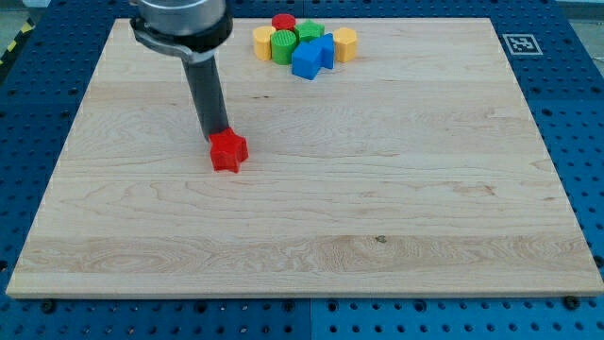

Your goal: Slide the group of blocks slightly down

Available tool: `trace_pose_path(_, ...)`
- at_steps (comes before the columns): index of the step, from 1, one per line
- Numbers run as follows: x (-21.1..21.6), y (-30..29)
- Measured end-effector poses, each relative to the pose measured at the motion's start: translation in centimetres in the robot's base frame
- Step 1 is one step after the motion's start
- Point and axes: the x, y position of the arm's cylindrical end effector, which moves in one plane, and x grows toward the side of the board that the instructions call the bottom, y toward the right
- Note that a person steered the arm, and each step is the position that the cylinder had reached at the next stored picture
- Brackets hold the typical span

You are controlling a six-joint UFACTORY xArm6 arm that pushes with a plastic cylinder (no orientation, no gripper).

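Note:
A tight group of blocks sits near the view's top, middle of the wooden board [377,189]. It holds a red round block [284,22], a yellow round block [263,41], a green round block [282,46], a green block [308,33], two blue blocks [306,61] [325,49] and a yellow hexagonal block [345,43]. A red star-shaped block [227,151] lies alone, left of centre. My tip [216,138] touches this red block's upper-left edge, well below and left of the group.
The board rests on a blue perforated table [585,113]. A black-and-white marker tag [520,42] is at the board's top right corner. The arm's dark body [179,24] hangs over the board's top left.

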Motion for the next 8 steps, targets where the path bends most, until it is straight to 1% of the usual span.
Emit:
trace_pose_path(1,2.6,1.2)
trace_pose_path(2,2.5,1.8)
trace_pose_path(3,0.2,2.1)
trace_pose_path(4,-3.8,1.5)
trace_pose_path(5,-10.8,1.4)
trace_pose_path(6,-15.6,1.2)
trace_pose_path(7,-16.2,1.2)
trace_pose_path(8,-20.3,1.2)
